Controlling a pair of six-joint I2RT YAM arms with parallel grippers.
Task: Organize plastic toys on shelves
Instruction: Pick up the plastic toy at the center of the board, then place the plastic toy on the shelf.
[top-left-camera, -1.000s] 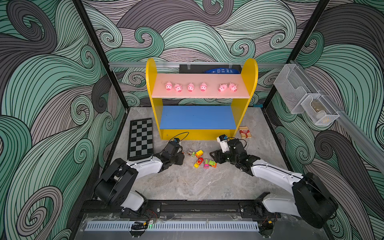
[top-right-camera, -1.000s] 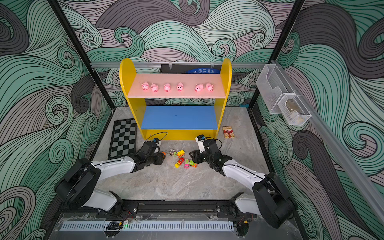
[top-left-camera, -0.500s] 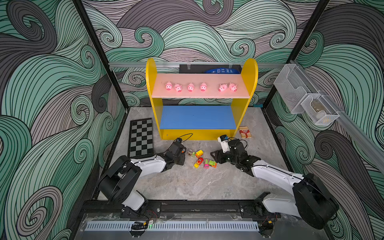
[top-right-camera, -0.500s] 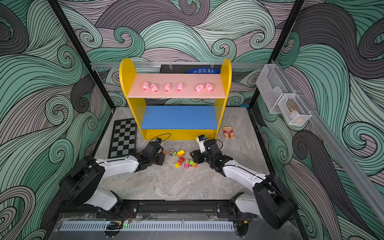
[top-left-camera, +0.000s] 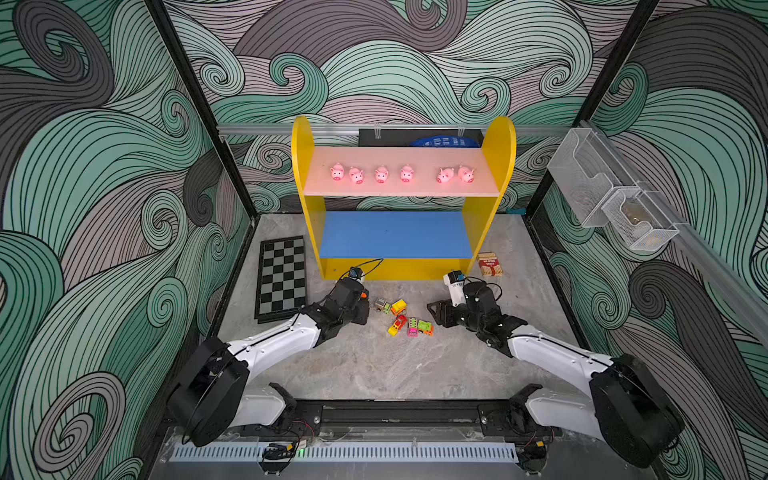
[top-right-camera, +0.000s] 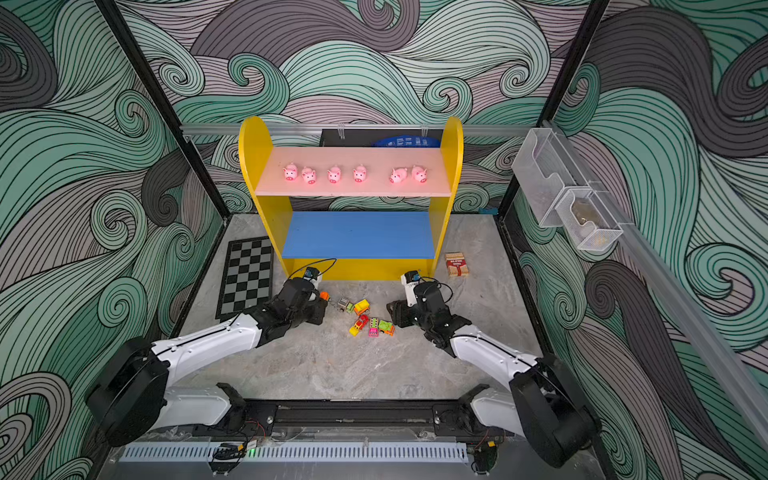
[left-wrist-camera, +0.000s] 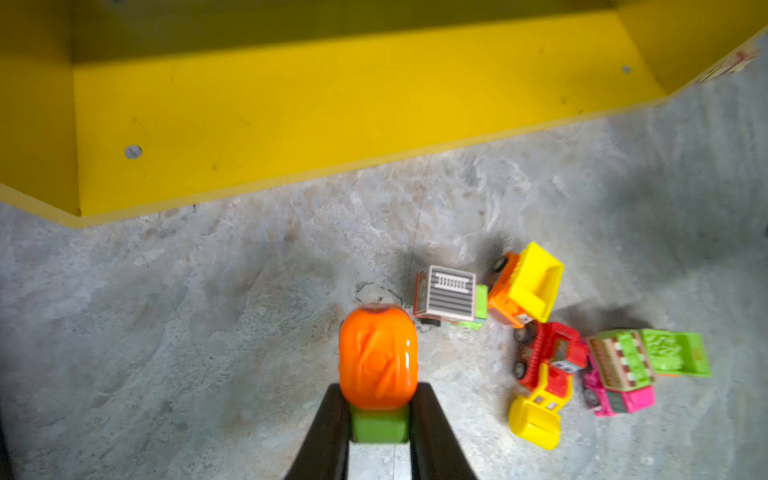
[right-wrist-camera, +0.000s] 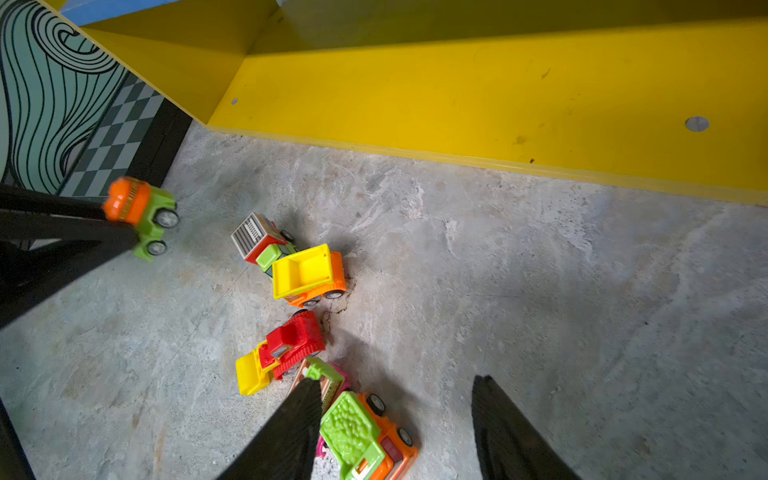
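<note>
Six pigs on shelves; card box txt unreadable.

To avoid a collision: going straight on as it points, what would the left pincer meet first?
Probably the shelves' yellow base panel; the left pincer, holding the orange-green truck, points past the grey-roofed truck.

White arm links; black joints; looping black cables; tapered black fingers

Pink pigs: six. Toy vehicles: six, being five clustered plus one orange-drum truck. Shelf unit: one, with two boards. Checkerboard: one. Card box: one. Wire mesh baskets: two.
</note>
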